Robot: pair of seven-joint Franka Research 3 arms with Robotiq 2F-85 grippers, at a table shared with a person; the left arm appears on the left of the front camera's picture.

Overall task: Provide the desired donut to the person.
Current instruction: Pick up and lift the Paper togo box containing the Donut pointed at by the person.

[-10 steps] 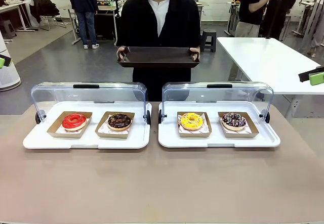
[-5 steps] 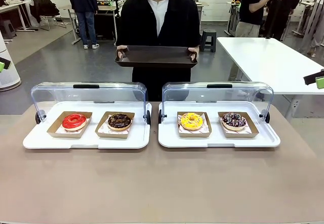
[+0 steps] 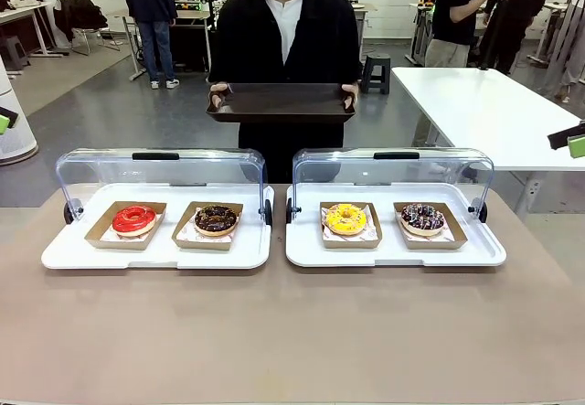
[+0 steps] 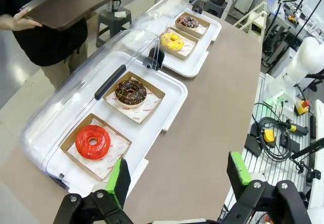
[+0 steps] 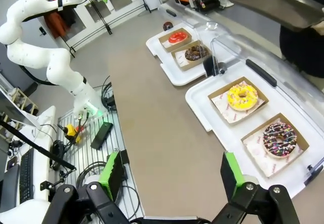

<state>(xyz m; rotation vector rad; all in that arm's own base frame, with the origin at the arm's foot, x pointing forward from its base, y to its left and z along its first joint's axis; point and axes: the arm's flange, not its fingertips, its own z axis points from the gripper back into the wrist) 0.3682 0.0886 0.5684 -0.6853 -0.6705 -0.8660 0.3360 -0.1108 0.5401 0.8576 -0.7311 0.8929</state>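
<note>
You are seeing the left gripper [image 4: 178,173] and right gripper [image 5: 171,171] hanging spread wide, grasping nothing. Across mid-frame in the front view, the red donut [image 3: 134,218], chocolate donut [image 3: 216,218], yellow donut [image 3: 345,218] and sprinkled donut [image 3: 422,217] are sitting boxed on white trays [image 3: 155,257]. At upper centre the person [image 3: 283,39] is holding a dark tray [image 3: 281,101].

Beyond the brown surface [image 3: 292,332], a white table [image 3: 484,103] stands at the right, a black stool [image 3: 377,72] near its far end, and a bystander in jeans [image 3: 151,21] at the far left.
</note>
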